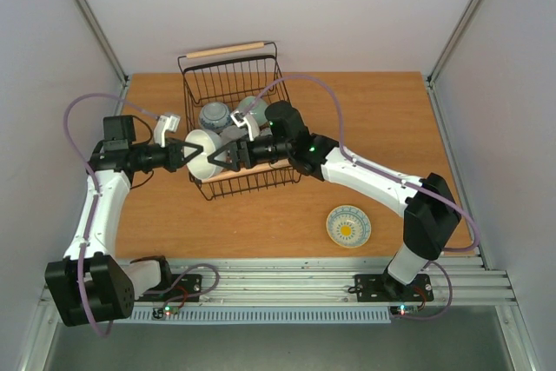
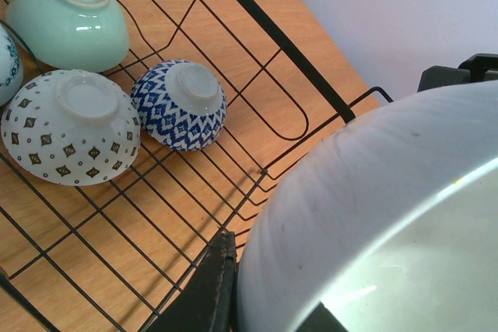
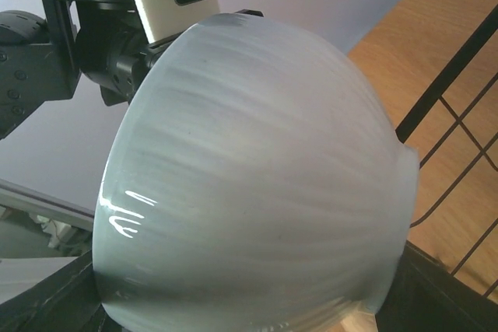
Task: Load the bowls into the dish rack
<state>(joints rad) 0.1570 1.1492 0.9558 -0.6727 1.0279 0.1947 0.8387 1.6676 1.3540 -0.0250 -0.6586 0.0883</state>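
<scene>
A pale whitish bowl [image 1: 204, 155] hangs on its side above the rack's near-left corner, just left of centre in the overhead view. The left gripper [image 1: 186, 155] is pinched on its edge from the left. The right gripper [image 1: 228, 159] faces it from the right, its jaws spread to either side of the bowl's wall; I cannot tell whether they press on it.

In the black wire dish rack [image 1: 230, 84], four bowls lie upside down, foot rings up: a mint green bowl [image 2: 66, 21], a blue-and-white zigzag bowl [image 2: 180, 105], a white bowl with small dark diamonds [image 2: 70, 126], and a blue-patterned one cut off at the left edge [image 2: 6, 64]. A yellow-centred bowl [image 1: 348, 226] sits upright on the wooden table [image 1: 391, 110], lower right.
</scene>
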